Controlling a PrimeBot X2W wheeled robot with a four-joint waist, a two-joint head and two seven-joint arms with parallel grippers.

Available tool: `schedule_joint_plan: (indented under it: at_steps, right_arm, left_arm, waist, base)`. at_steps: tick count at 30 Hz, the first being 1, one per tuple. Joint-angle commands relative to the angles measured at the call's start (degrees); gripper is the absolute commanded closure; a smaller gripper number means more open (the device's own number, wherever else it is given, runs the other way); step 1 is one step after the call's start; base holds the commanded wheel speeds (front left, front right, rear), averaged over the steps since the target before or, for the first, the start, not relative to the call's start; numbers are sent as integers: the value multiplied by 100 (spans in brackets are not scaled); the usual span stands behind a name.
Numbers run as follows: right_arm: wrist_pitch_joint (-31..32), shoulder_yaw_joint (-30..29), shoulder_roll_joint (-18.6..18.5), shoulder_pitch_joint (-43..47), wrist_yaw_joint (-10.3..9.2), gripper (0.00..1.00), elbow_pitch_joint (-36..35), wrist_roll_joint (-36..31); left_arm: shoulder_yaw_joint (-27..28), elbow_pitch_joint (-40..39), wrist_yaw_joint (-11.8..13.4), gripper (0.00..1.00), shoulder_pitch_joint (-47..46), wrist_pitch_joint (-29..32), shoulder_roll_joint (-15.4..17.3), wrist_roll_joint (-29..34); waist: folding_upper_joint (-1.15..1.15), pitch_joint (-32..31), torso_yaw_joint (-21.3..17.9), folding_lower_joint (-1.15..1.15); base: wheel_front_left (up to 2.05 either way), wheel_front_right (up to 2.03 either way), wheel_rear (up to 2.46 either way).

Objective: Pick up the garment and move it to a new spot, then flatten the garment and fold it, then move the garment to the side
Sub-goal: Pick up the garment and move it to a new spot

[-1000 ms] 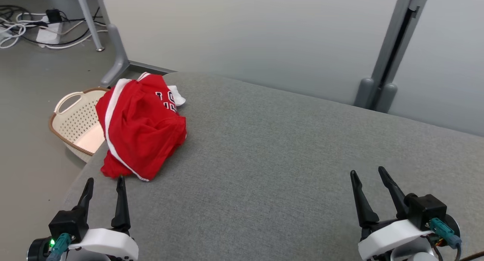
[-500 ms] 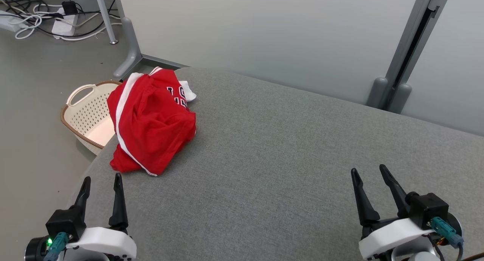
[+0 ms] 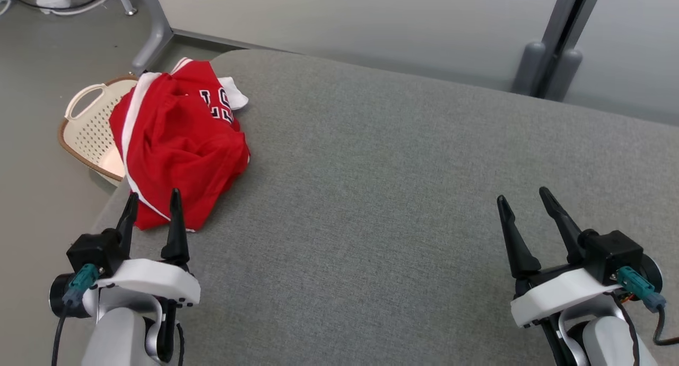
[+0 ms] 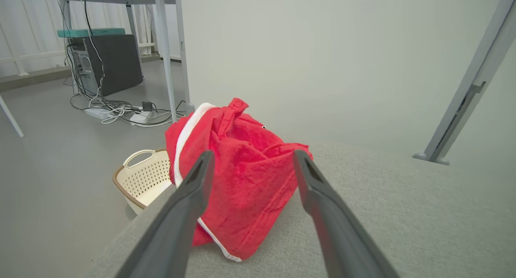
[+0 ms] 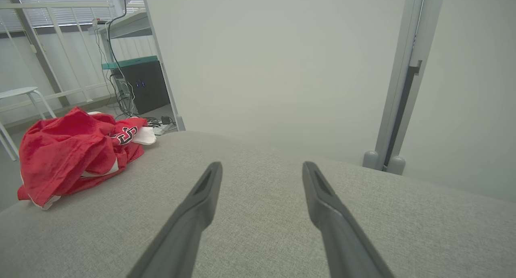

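One crumpled red garment (image 3: 175, 143), white-trimmed with black lettering, sits heaped at the corner of the grey counter (image 3: 398, 196); left pincer (image 3: 153, 193) and right pincer (image 3: 522, 194) gape wide, empty.

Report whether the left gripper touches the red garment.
Cannot tell. In the head view the left gripper overlaps the near edge of the garment; neither contact nor gap shows plainly.

White wrist shells (image 3: 151, 282), black tapered fingers (image 3: 175, 224)

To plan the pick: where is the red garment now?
Head view: the red garment lies at the grey surface's left edge, ahead of the left hand, beside the basket on the floor.
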Motion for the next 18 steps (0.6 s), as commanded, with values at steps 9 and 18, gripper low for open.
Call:
schedule_joint_plan:
  at_steps: [9, 18]
  right_arm:
    - [186, 33, -245, -420, 0, 0, -220, -5]
    - [196, -6, -313, -584, 0, 0, -260, 47]
  left_arm:
    - [61, 2126, -146, 0, -1487, 1, 213, -327]
    - [358, 4031, -59, 40, -2558, 5, 611, -640]
  waist:
    - [0, 924, -488, 0]
    - [0, 1170, -610, 0]
  base:
    - [0, 0, 0]
    - [0, 0, 0]
